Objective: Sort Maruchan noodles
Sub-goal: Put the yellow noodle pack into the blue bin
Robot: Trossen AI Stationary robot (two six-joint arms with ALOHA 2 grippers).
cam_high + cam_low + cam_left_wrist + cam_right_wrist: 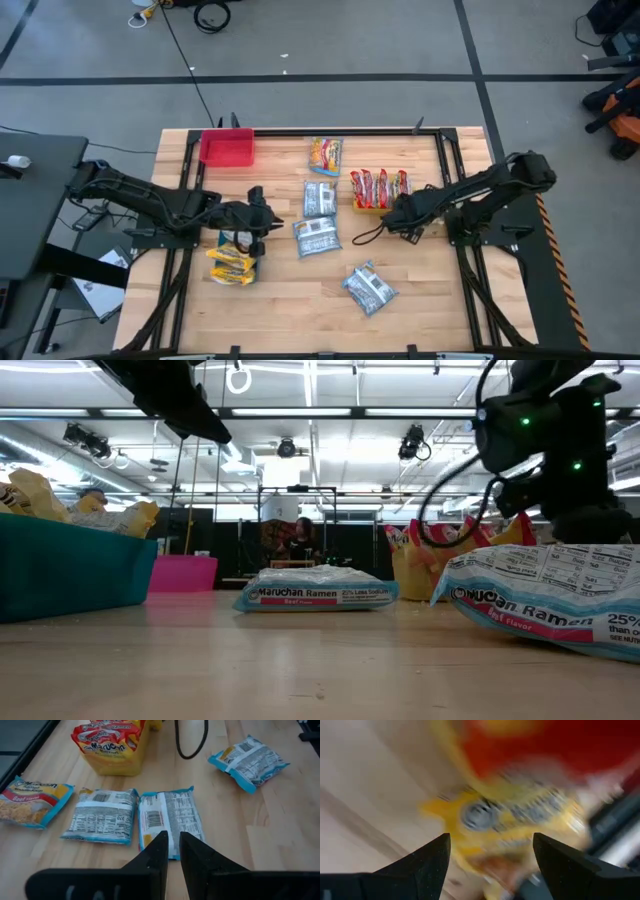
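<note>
Fingers on my left gripper [171, 851] are pinched nearly together with nothing between them. Straight ahead of the tips in the left wrist view sits a silver-blue flat plastic ramen packet [170, 821], back side up, its long axis running pretty much in line with the fingers. In the high view that's the packet just left of frame centre [316, 237], so the left arm looks nearer to it.

My right gripper [390, 218] is right of centre, fingers spread wide and empty, nose up against the yellow plastic bin [364, 206] stuffed with red-and-yellow packets [380, 186].

Further out: another silver-blue packet [320, 198] above the first, one more [370, 288] lower right of centre, an orange-yellow packet [324, 156] top centre, and a red plastic bin [227, 148] upper left.
</note>
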